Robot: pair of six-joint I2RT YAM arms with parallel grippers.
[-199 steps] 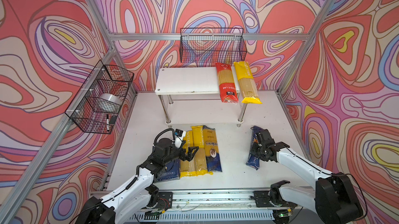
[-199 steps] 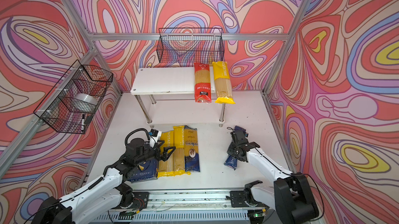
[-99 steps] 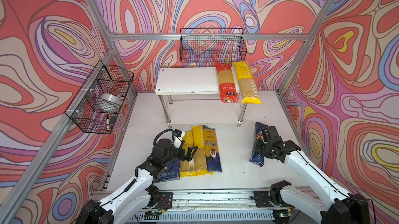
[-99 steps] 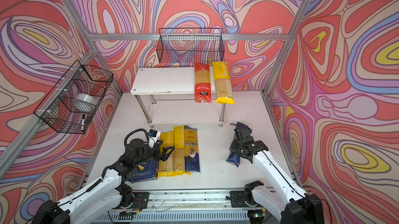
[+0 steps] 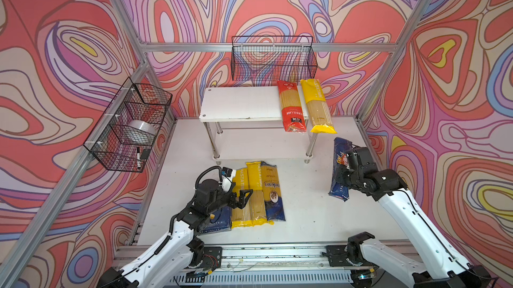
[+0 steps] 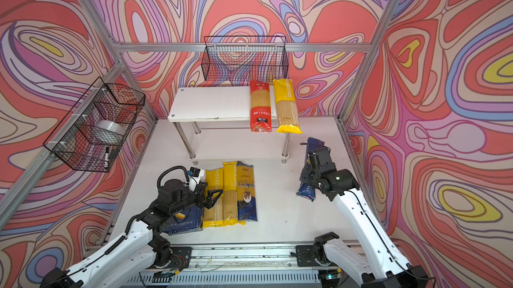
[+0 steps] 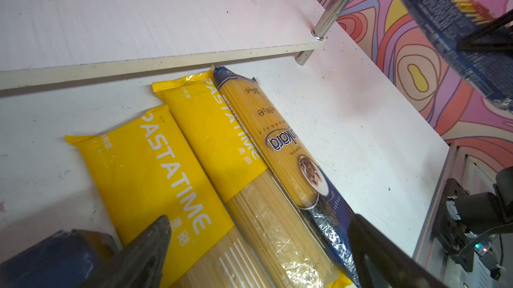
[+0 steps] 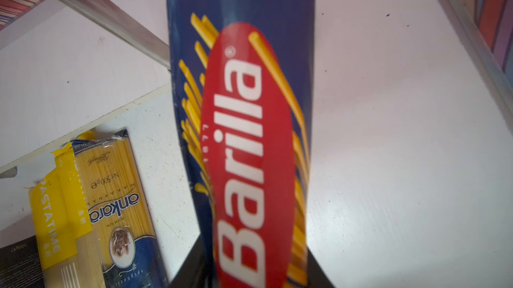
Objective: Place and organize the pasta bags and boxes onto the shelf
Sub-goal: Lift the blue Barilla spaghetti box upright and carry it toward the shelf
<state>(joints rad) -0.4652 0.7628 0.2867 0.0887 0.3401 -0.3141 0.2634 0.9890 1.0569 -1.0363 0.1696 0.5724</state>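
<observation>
On the top board of the white two-tier shelf [image 5: 238, 103], toward its right end, lay the red plastic spaghetti bag [image 5: 291, 109]. Just right of it lay a yellow PASTATIME bag [image 5: 318, 109], and both overhung the shelf's front edge. Before the shelf, on the white counter [image 5: 305, 217], four packs lay side by side. From the left they were the wide dark blue Barilla carton [image 5: 220, 218], a second yellow PASTATIME bag [image 5: 240, 203], a third yellow PASTATIME bag [image 5: 256, 189] and the dark blue clear-topped bag [image 5: 273, 195]. Right of the shelf's front right leg, the long narrow dark blue Barilla carton [image 5: 337, 189] was held tilted above the counter in the right pincer [image 8: 254, 264]. A black wire mesh basket [image 5: 273, 59] hung behind and above the shelf.
</observation>
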